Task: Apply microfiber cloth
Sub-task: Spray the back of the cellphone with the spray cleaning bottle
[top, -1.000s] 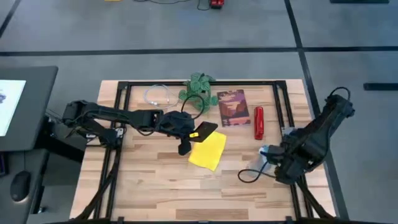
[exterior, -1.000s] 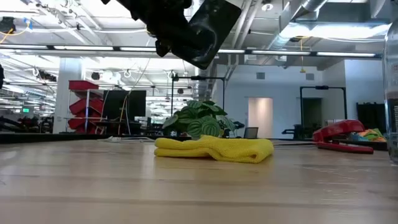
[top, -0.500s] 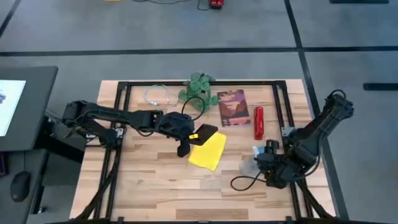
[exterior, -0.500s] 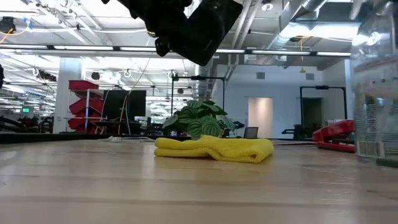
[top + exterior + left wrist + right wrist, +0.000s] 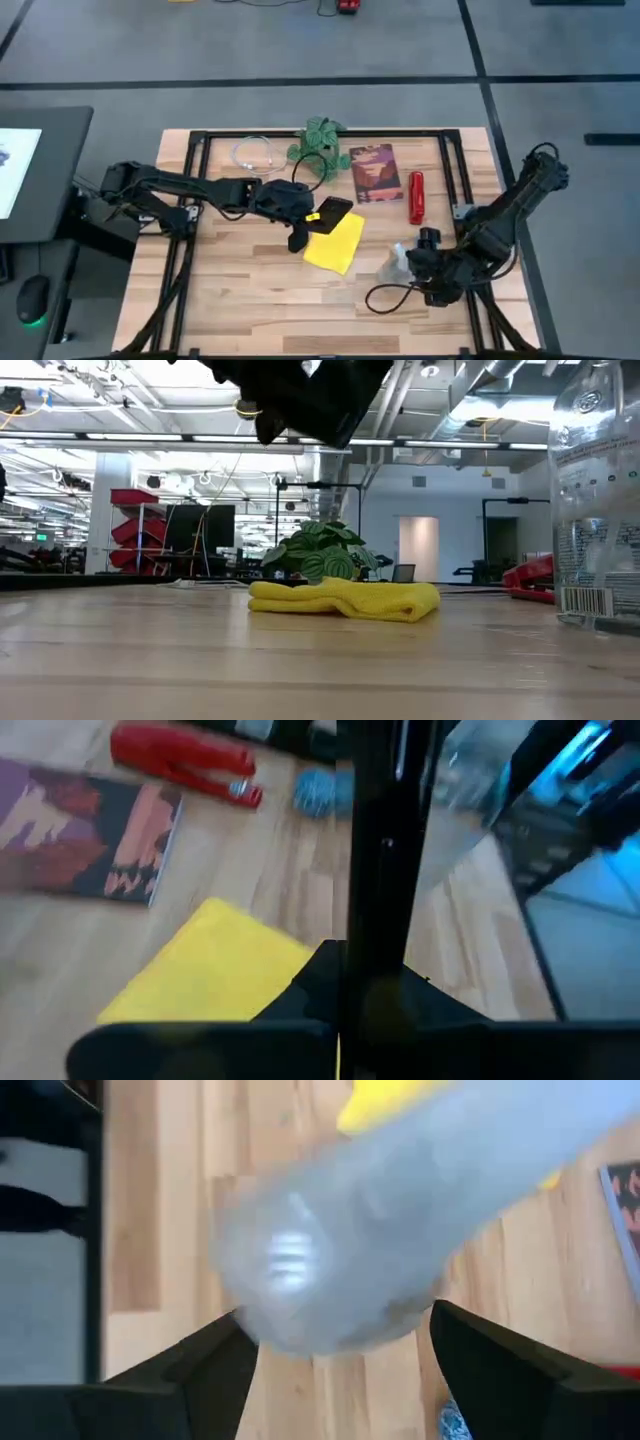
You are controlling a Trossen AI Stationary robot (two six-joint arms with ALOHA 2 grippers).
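Leftward across the pale wooden surface (image 5: 250,300) my right arm has been travelling, and its right end effector (image 5: 418,262) is now carrying the clear plastic bottle (image 5: 395,266) nearer the middle, so the bottle is filling the right edge of the low view. That end effector is clamping the bottle between its two fingers (image 5: 190,1375).

My left arm has barely shifted. The left end effector (image 5: 300,222) is pinching the flat black smartphone (image 5: 333,210) and holding it tilted in the air, just over the far corner of the bright yellow microfiber cloth (image 5: 335,245), which is lying rumpled on the surface near the centre, untouched.

I judge the wiping contact is not yet made. To do it well, I should be lowering the phone gently, levelling it so its face meets the soft fabric, and keeping the bottle well apart from the cloth.
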